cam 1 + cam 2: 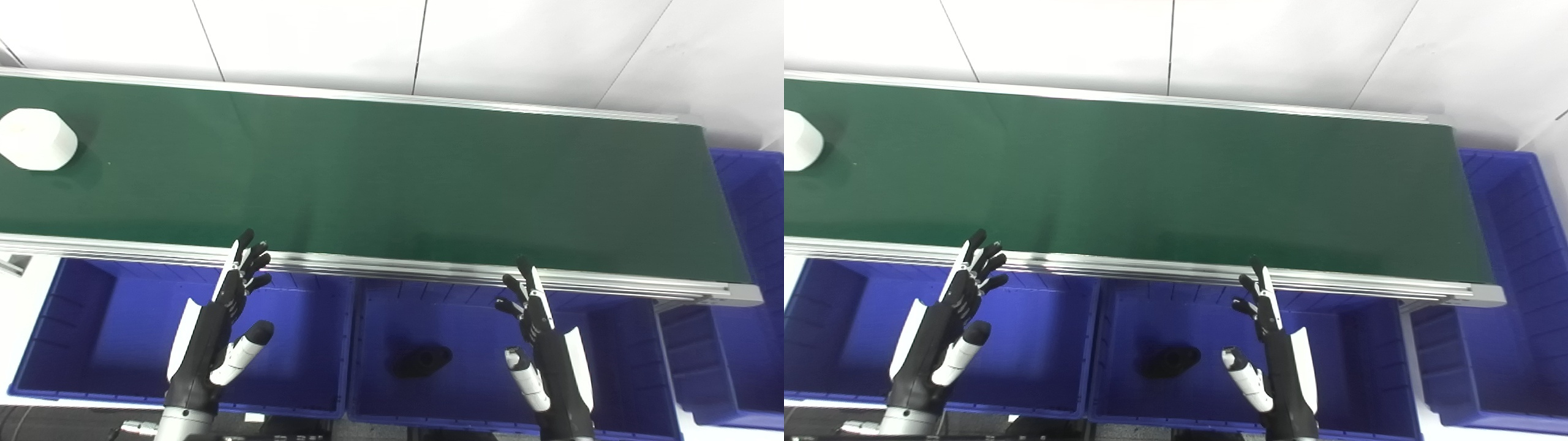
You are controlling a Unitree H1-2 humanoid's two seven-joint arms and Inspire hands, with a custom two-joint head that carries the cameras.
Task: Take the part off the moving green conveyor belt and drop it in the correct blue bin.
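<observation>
A white faceted part [37, 139] lies on the green conveyor belt [380, 177] at its far left; in the right eye view it [799, 148] is cut by the picture's edge. My left hand [223, 327] is open and empty, held over the left blue bin [92, 343] just below the belt's near rail. My right hand [542, 352] is open and empty over the middle blue bin [618, 367]. Both hands are far from the white part.
A dark part [421, 361] lies in the middle blue bin. A third blue bin [750, 202] stands at the belt's right end. An aluminium rail [398, 267] runs along the belt's near edge. A white wall is behind the belt.
</observation>
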